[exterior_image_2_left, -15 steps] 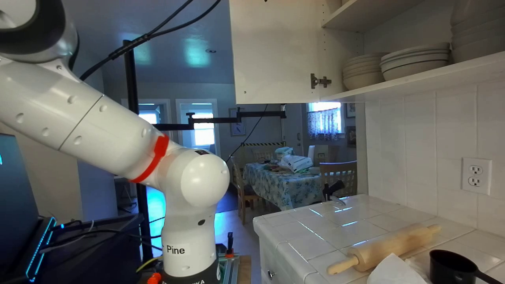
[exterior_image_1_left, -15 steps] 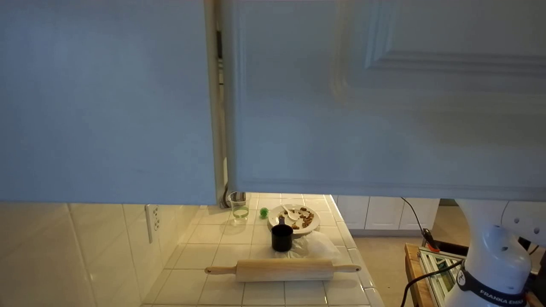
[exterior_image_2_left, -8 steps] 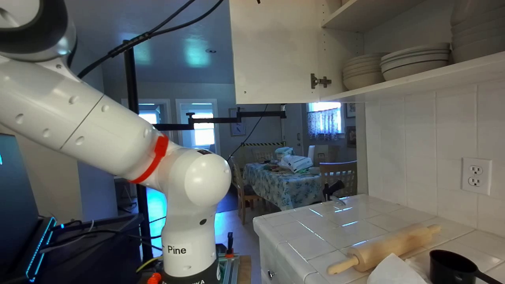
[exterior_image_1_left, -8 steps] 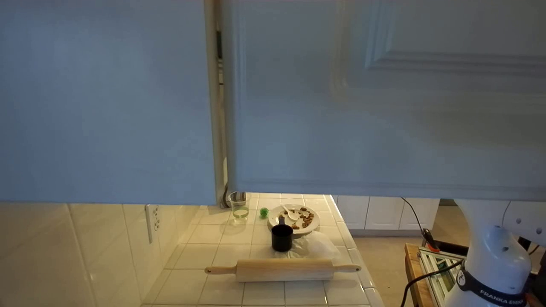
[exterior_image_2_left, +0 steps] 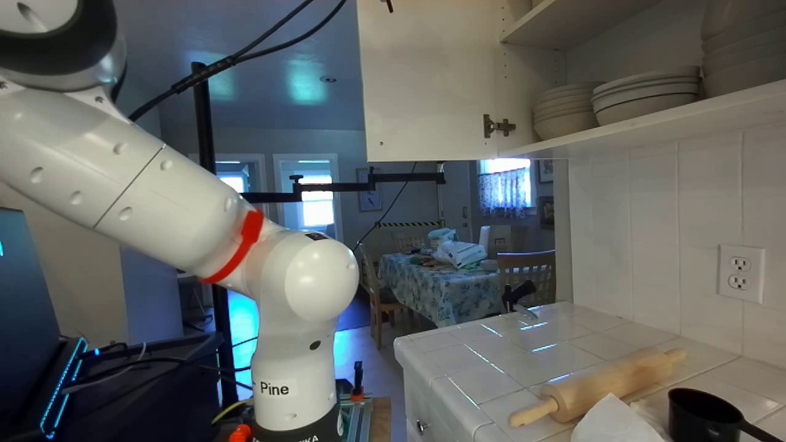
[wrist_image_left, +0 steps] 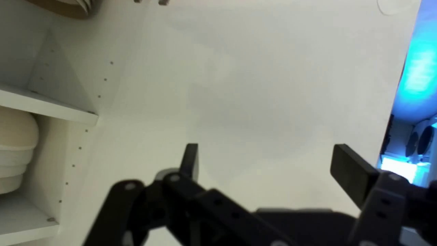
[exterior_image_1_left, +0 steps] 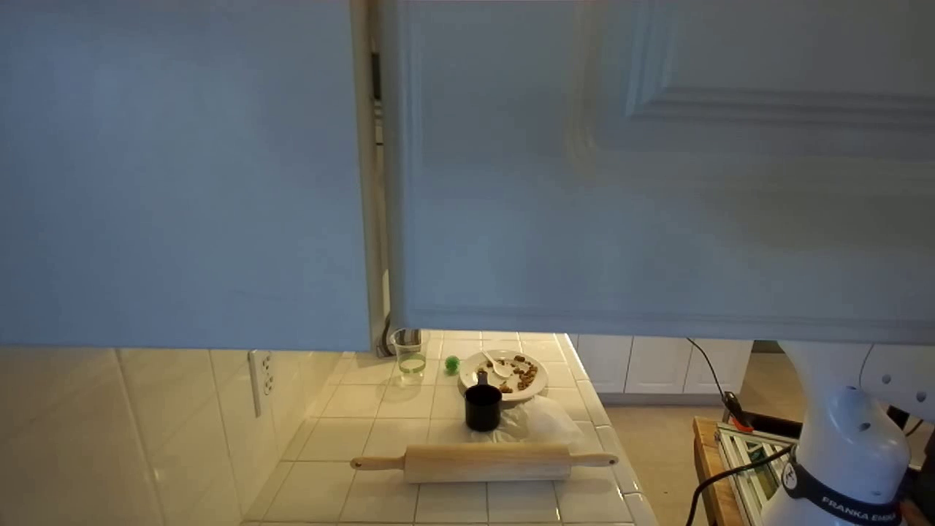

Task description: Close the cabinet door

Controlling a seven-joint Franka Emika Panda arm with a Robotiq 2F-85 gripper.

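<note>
Directly ahead of the tool, the cabinet door stands open, its plain inner face toward the tool. The fingers are spread with nothing between them; whether they touch it is unclear. In the wrist view, a shelf and bowls lie exposed to the tool's left, for the door hangs swung out on the hinge shown in an exterior view. The free edge lies to the tool's right, past the fingertips. That spread would probably suit straddling the edge, since pressing the inner face should only push the door wider. Well below the tool, in both exterior views, a rolling pin rests on the counter, likely outside the swing.
</note>
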